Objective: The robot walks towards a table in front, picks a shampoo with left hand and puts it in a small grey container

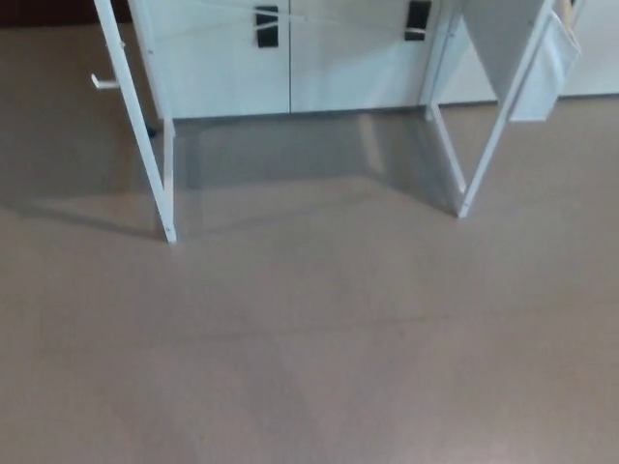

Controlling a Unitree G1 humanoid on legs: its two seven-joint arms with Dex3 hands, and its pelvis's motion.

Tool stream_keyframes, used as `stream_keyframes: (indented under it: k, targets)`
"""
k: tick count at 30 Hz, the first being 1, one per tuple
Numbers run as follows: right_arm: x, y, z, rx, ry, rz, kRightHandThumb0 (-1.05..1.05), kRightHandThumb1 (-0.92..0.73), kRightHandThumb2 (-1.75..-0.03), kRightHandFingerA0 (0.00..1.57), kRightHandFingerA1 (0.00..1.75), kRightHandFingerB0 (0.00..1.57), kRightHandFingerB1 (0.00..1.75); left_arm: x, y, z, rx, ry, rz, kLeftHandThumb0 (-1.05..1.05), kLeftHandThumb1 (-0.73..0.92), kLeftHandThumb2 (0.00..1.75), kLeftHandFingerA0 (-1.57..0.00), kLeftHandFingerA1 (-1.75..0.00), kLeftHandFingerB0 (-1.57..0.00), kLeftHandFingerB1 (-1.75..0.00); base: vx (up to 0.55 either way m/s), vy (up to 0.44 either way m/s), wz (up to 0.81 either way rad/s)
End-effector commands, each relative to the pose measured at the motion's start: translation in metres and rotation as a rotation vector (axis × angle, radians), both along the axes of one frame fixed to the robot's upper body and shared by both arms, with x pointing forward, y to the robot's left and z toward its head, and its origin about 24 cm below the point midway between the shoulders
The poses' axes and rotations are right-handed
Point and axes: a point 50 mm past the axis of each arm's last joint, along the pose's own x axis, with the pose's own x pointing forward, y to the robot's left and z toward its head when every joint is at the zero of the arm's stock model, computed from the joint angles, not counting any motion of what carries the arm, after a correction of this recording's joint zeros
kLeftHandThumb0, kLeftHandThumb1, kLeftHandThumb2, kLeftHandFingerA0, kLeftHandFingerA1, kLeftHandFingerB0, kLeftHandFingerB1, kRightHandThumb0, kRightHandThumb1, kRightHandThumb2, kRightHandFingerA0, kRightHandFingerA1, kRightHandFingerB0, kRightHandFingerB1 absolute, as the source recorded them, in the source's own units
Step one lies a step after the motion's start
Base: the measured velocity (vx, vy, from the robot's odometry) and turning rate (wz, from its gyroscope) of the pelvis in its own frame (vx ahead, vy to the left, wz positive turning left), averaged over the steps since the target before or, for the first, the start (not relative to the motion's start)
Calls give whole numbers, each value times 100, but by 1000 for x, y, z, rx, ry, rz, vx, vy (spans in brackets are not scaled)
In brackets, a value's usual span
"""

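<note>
Across most of the view lies a smooth, matt grey-brown floor (309,367). Four thin white legs (138,126) stand on it, meeting at the feet in two pairs (each a narrow V), one pair left and one right. Behind them is a flat white cabinet (232,68) with two black handles (266,26). The legs run off the top edge, so the surface and the shampoo are out of view and its direction cannot be told. Neither the left hand nor the right hand shows, so I cannot tell how their fingers stand.

Floor (309,348): smooth, matt grey-brown. Table legs (145,145): white painted metal. Far cabinet doors (290,58): smooth white, black handles (267,26).
</note>
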Motion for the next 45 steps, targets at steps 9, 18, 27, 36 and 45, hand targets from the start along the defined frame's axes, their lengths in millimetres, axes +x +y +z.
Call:
stream_keyframes:
  k: [9,18,27,36,45]
  targets:
    - [8,-12,9,-31,0,9,-31,-69,-60,64,45,48,37,7,-10,-6,-73,19,-10,-39,63,58,-55,-48,-38,-35,497,-56,29]
    - [3,-11,7,-28,26,38,-31,-70,-60,62,44,50,38,0,-11,-9,-97,46,-10,-37,66,60,-48,-41,-42,-37,435,-10,-23]
    - [-1,-8,4,-32,41,56,-32,-71,-61,65,45,51,39,-2,-10,-8,-73,51,-35,-45,53,82,-51,-59,-37,-50,475,143,-12]
    - [-4,-6,1,-23,66,65,-30,-70,-60,65,44,51,39,-2,-8,-8,-56,73,-43,-43,63,60,-52,-52,-38,-37,204,-95,7]
    - [-9,-5,-1,-29,76,68,-32,-71,-60,67,44,51,38,-3,-7,-7,-51,79,-53,-41,63,58,-53,-49,-41,-37,87,-103,-1]
